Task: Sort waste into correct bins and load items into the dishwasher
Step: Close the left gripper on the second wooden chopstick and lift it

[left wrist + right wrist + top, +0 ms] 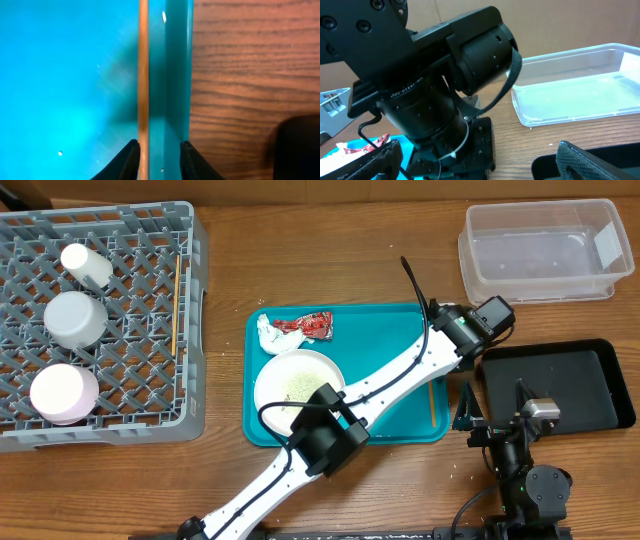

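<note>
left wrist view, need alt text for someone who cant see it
The open left hand is poised over a wooden chopstick, which runs up the frame between its dark fingertips, just inside the right rim of a teal tray. Brown wood table fills the right side of the picture.

We log the dish rack (192, 280) at the table's (330, 250) left. In it sit a cup (86, 265) at the back, the middle bowl (75, 318) before it, the front bowl (64, 393) nearest, and the rack chopstick (177, 305) along the right side.

The serving tray (385, 330) lies at centre.
- The plate (275, 380) sits front-left on it, with rice grains (300, 387) on the plate.
- The tissue (270, 335) and wrapper (310, 326) lie behind the plate.
- The tray chopstick (432, 402) lies along the right edge.

The deep tub (540, 285) is back right. The shallow tray (560, 385) is before it, just beside the serving tray.
</note>
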You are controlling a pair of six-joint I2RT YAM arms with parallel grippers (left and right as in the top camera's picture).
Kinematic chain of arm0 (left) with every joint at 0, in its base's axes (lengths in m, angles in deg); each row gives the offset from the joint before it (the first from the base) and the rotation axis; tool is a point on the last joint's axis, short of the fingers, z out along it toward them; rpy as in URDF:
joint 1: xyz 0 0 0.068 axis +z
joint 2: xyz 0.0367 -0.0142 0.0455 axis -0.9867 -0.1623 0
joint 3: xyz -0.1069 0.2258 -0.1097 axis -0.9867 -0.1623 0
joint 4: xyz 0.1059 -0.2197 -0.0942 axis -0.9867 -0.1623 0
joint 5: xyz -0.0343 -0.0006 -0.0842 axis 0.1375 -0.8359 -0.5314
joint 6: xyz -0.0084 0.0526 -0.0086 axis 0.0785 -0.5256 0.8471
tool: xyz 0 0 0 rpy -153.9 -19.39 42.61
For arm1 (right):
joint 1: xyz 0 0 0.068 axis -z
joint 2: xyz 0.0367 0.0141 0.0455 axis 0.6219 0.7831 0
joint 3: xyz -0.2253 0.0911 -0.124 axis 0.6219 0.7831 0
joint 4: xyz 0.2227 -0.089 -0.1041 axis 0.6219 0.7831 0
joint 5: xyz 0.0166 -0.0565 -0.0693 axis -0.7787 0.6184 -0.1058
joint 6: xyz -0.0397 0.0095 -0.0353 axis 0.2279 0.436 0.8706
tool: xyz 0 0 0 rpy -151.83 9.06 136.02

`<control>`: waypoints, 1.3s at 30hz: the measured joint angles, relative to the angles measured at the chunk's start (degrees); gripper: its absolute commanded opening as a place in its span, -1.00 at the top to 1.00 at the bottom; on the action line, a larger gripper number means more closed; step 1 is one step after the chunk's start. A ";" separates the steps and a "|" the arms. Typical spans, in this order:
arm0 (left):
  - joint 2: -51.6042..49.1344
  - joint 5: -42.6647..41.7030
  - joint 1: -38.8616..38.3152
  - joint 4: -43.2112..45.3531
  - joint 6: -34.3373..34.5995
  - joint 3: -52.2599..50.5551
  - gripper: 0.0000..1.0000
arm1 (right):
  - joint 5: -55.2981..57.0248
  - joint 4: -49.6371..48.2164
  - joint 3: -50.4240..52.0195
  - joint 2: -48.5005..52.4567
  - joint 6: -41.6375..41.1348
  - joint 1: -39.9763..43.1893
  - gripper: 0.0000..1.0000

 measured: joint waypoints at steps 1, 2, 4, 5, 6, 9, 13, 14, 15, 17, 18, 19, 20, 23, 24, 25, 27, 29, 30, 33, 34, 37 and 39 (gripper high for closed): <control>-0.11 -0.02 -0.15 -0.17 0.00 0.00 0.43 | 0.02 0.00 0.00 0.00 0.00 0.00 -1.00; -0.15 -0.02 -0.17 -0.20 0.00 0.00 0.44 | 0.02 -0.02 0.00 0.00 0.02 0.00 -1.00; -0.33 -0.02 -0.15 -0.28 0.00 0.00 0.45 | 0.00 0.00 0.00 0.00 0.04 0.00 -1.00; -0.37 -0.02 -0.11 -0.76 0.00 0.00 0.44 | 0.00 0.00 0.00 0.00 0.02 0.00 -1.00; -0.39 0.04 0.00 -1.11 0.00 0.00 0.43 | 0.02 0.02 0.00 0.00 0.00 0.00 -1.00; -0.46 0.09 0.37 -1.99 0.00 0.00 0.39 | 0.00 0.00 0.00 0.00 0.00 0.00 -1.00; -0.52 0.24 1.05 -2.08 0.00 0.00 0.38 | 0.00 -0.02 0.00 0.00 0.00 0.00 -0.99; -0.55 0.24 1.16 -2.08 0.00 0.00 0.38 | 0.00 0.00 0.00 0.00 0.02 0.00 -1.00; -0.66 0.24 1.38 -2.05 0.00 0.00 0.38 | 0.00 0.00 0.00 0.00 0.00 0.00 -1.00; -0.83 0.26 1.51 -2.08 0.00 0.00 0.38 | 0.00 -0.02 0.00 0.00 -0.02 0.00 -1.00; -0.96 0.24 1.51 -2.05 0.00 0.00 0.38 | 0.00 -0.02 0.00 0.00 0.00 0.00 -0.99; -1.20 0.24 1.51 -2.03 0.00 0.00 0.42 | 0.02 -0.02 0.00 0.00 0.00 0.00 -1.00; -1.46 0.24 1.49 -1.95 0.00 0.00 0.43 | -0.02 -0.02 0.00 0.00 0.00 0.00 -1.00; -2.38 0.46 1.36 -1.86 0.02 0.00 0.43 | 0.02 0.02 0.00 0.00 0.02 0.00 -1.00; -2.38 0.46 1.36 -1.86 0.02 0.00 0.42 | 0.00 -0.02 0.00 0.00 0.00 0.00 -1.00; -2.38 0.48 1.33 -1.62 0.02 0.00 0.42 | 0.02 0.04 0.00 0.00 0.02 0.00 -1.00; -2.40 0.50 1.33 -1.18 0.02 0.00 0.52 | 0.00 0.00 0.00 0.00 0.00 0.00 -1.00; -2.40 0.57 1.33 -0.96 0.20 0.00 0.81 | 0.00 0.00 0.00 0.00 0.00 0.00 -1.00; -2.40 0.61 1.36 -0.98 0.17 0.00 0.92 | 0.00 -0.02 0.00 0.00 0.04 0.00 -1.00; -2.40 0.68 1.36 -1.09 -0.76 0.00 0.92 | 0.00 0.00 0.00 0.00 0.00 0.00 -1.00; -2.40 0.74 1.36 -1.11 -1.11 0.02 0.92 | 0.00 0.00 0.00 0.00 0.00 0.00 -1.00; -2.40 0.68 1.77 -4.17 -3.17 0.94 0.92 | 0.00 0.00 0.00 0.00 0.00 0.02 -1.00; -2.40 0.63 2.23 -6.64 -5.22 2.03 0.92 | 0.00 -0.02 0.00 0.00 0.02 0.00 -1.00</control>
